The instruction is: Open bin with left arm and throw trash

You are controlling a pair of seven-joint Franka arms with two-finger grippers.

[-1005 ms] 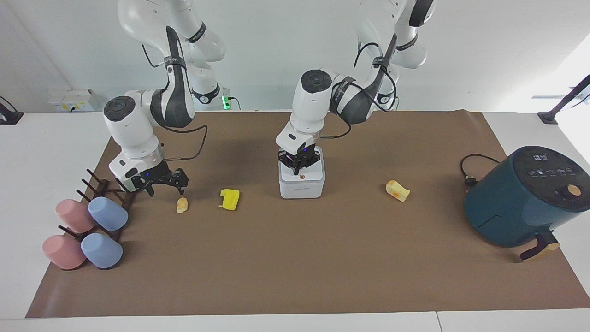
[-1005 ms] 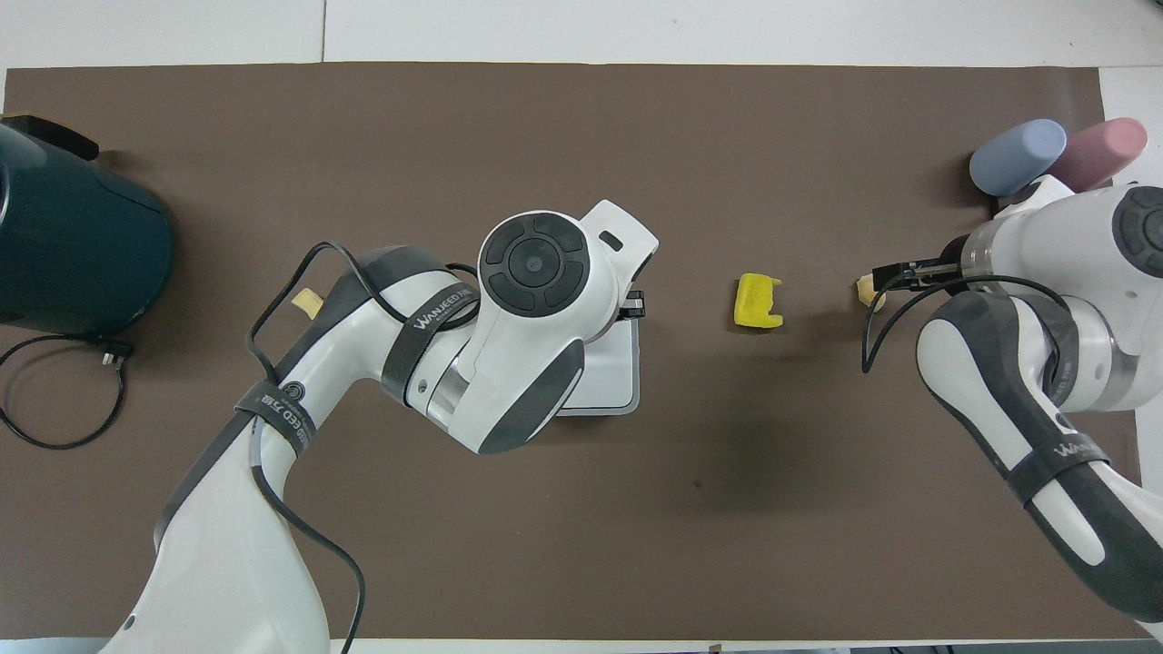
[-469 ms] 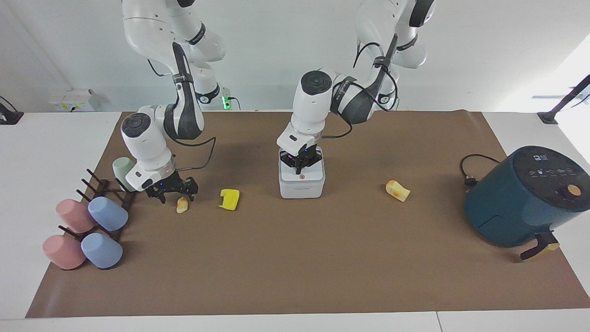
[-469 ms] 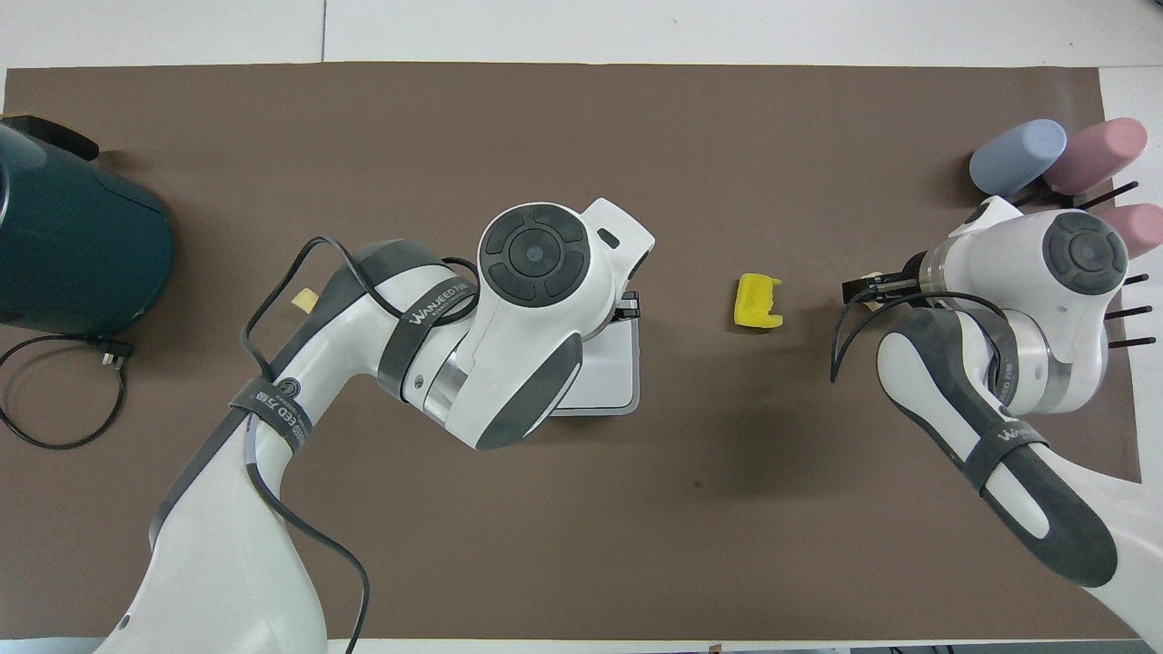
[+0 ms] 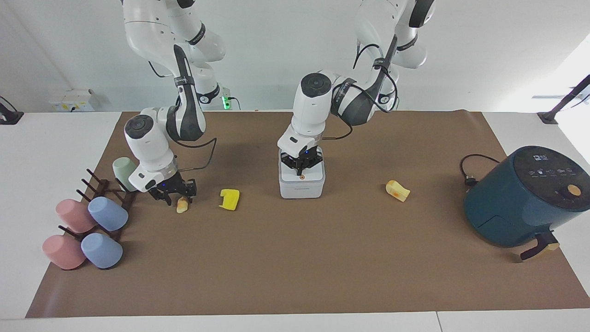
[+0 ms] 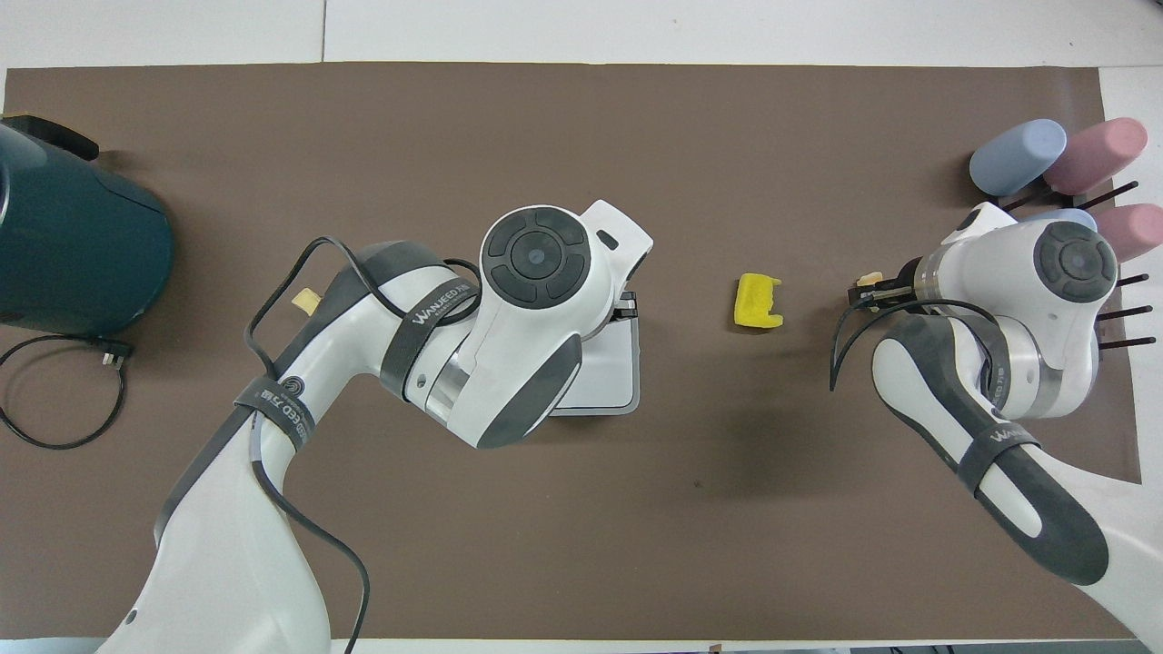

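The white bin [image 5: 302, 183] stands mid-mat with its lid closed; it also shows in the overhead view [image 6: 611, 377], partly under the left arm. My left gripper [image 5: 301, 169] is shut, its tips down on the lid beside the tiny orange dot. My right gripper [image 5: 178, 197] is open and low at the tan-orange crumb [image 5: 182, 205], which lies between its fingers; the crumb peeks out in the overhead view [image 6: 870, 279]. The bright yellow notched piece [image 5: 229, 199] lies between the crumb and the bin. The pale yellow chunk [image 5: 398, 191] lies beside the bin toward the left arm's end.
A dark-teal air fryer [image 5: 525, 196] with its black cord [image 5: 470, 173] stands at the left arm's end. A dark rack with pink and blue cups [image 5: 87, 226] and a green cup [image 5: 123, 170] is at the right arm's end, close to the right gripper.
My right gripper has come down around the crumb. My left gripper has stayed on the bin lid, shifting only slightly.
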